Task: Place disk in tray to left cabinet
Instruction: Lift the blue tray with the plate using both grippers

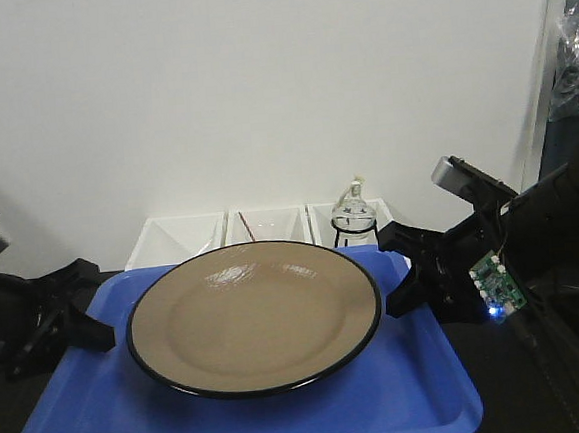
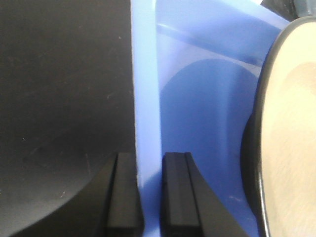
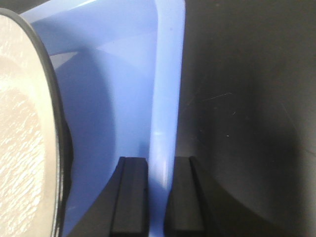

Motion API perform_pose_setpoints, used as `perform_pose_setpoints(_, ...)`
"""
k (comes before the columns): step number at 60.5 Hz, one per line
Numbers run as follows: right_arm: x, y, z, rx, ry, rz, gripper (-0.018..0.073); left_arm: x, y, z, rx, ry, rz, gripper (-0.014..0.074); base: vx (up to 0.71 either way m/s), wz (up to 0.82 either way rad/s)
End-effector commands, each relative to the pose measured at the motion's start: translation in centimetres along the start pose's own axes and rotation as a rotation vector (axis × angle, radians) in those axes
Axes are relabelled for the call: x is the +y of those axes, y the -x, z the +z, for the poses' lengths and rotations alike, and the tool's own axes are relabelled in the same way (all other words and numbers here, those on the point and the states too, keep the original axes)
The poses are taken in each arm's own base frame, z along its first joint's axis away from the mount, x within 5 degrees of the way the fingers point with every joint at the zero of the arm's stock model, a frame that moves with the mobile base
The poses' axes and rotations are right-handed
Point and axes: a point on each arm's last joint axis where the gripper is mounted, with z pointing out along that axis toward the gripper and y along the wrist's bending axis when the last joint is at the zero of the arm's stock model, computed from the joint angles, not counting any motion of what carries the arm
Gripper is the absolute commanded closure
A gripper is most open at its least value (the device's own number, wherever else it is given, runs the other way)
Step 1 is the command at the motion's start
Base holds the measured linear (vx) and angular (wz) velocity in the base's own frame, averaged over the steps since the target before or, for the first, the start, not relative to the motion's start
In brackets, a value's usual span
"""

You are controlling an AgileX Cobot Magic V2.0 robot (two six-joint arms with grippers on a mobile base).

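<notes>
Two arms, one load: the L tool (image 2: 149, 173) and R tool (image 3: 160, 173) each pinch a short-end lip of the blue tray (image 1: 285, 417), pads set either side of the raised edge, one inside, one outside. Both are clamped on plastic, not on the plate. The tray's long axis runs L-R btwn the arms, so it spans from one tool to the other and neither arm is nearer than the other.

The tan disk (image 1: 257, 314) w/ black rim lies flat at ctr of the tray, filling most of its width. Its rim is near both tools but apart from them. Nothing else is in the tray.

Behind, a row of white bins (image 1: 265, 223) stands against the wall, a glass flask (image 1: 352, 210) on a wire stand beside them. What the bins hold can't be made out.

Whether the tray rests on the dark bench (image 2: 64, 74) or hangs just above it can't be told. The cabinet isn't in view. Judged from the task, the carry goes left, both arms moving level and together so the disk doesn't slide.
</notes>
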Motion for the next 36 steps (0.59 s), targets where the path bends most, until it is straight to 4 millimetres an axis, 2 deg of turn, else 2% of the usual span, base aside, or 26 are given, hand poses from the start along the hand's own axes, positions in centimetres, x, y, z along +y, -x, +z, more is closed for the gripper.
perform_pose_setpoints(1, 3.94, -0.21, -2.46, -0.048, 0.228, 0.044, 0.0565, -3.99, -0.33, -1.74, -0.03, -0.234, -0.068, 0.0597, 0.0, 0.0)
perform_pose_setpoints(36, 3.96, -0.22, -2.46, -0.048, 0.23, 0.046, 0.0565, -3.99, -0.36, -1.74, -0.026, -0.234, -0.068, 0.0597, 0.0, 0.0)
